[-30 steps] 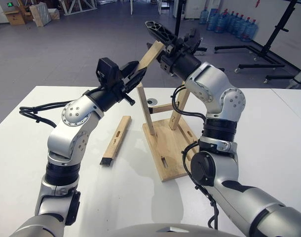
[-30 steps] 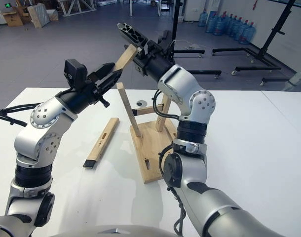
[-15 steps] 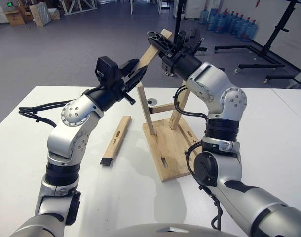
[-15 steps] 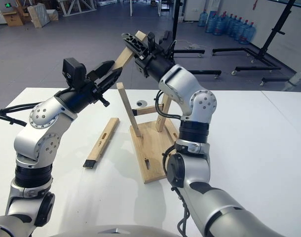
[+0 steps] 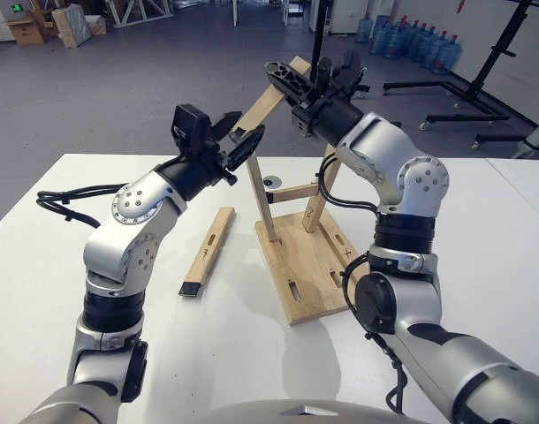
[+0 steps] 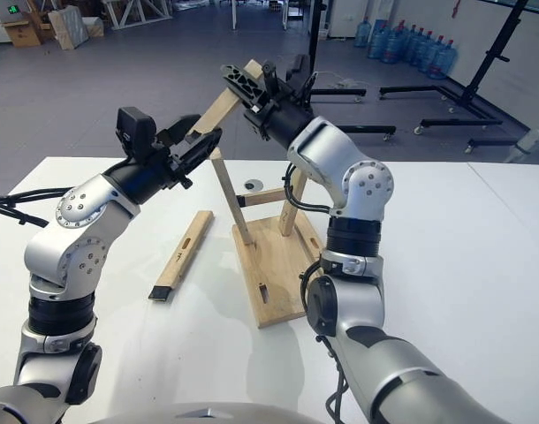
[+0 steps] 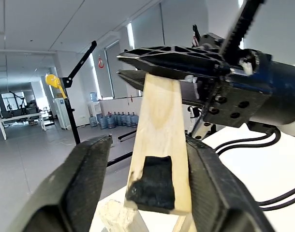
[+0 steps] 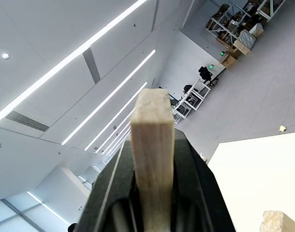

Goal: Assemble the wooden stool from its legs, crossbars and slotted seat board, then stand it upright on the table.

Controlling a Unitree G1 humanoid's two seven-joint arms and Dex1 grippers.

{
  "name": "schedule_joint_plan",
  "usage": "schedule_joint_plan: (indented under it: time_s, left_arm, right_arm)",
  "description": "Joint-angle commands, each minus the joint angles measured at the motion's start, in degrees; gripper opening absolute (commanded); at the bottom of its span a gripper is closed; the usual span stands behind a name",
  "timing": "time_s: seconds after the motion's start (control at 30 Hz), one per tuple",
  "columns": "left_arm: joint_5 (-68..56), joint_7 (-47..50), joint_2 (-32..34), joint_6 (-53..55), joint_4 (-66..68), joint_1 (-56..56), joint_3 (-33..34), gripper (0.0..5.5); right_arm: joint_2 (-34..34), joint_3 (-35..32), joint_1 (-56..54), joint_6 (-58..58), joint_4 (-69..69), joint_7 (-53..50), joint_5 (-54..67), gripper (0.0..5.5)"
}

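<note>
The right claw (image 5: pixel 285 79) has clamped onto the top of a crossbar (image 5: pixel 259 108), held high at upper centre. The left claw (image 5: pixel 243 140) has edged in, its fingers open either side of the crossbar's lower end, seemingly to steady it. The seat board (image 5: pixel 309 278) lies flat at centre with upright legs (image 5: pixel 262 199) already slotted in. A loose bar (image 5: pixel 208 252) lies to its left.

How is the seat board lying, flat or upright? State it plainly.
Flat. The seat board lies broad side down on the table, and a leg stands up from it.
</note>
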Motion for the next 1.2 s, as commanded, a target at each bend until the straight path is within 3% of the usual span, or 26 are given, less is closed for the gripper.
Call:
schedule_joint_plan:
  time_s: [0.03, 0.23, 0.37, 0.53, 0.8, 1.2]
  left_arm:
    - [-11.38, 6.47, -0.96, 4.06, -4.67, -8.83, 10.52, 3.12]
    - [-28.99, 16.77, 0.42, 8.51, -2.14, -14.49, 21.0, 4.0]
    - [-24.37, 29.02, 0.94, 9.64, 1.1, -6.88, 24.63, 4.67]
    - [-21.79, 34.1, -1.82, 7.34, 3.81, -0.77, 26.06, 4.73]
    - [-19.24, 32.69, -0.64, 8.03, 6.57, 0.83, 22.57, 4.73]
    - [-15.07, 27.77, 1.26, 7.52, 7.78, 2.02, 20.78, 4.73]
  right_arm:
    - [-8.49, -1.96, 4.48, 1.03, -2.68, 1.12, -3.92, 0.39]
    - [-20.84, -9.07, 10.24, 1.44, -7.35, 2.25, -3.85, 0.39]
    - [-29.33, -14.76, 21.5, 2.17, -14.07, 4.95, -5.48, 0.39]
    - [-25.69, -8.9, 35.58, -3.77, -14.07, 11.78, -17.66, 0.39]
    - [-16.91, 3.18, 38.26, -16.34, -6.12, 23.55, -34.32, 0.39]
    - [-14.57, 3.27, 39.95, -23.71, 1.48, 28.9, -44.15, 0.39]
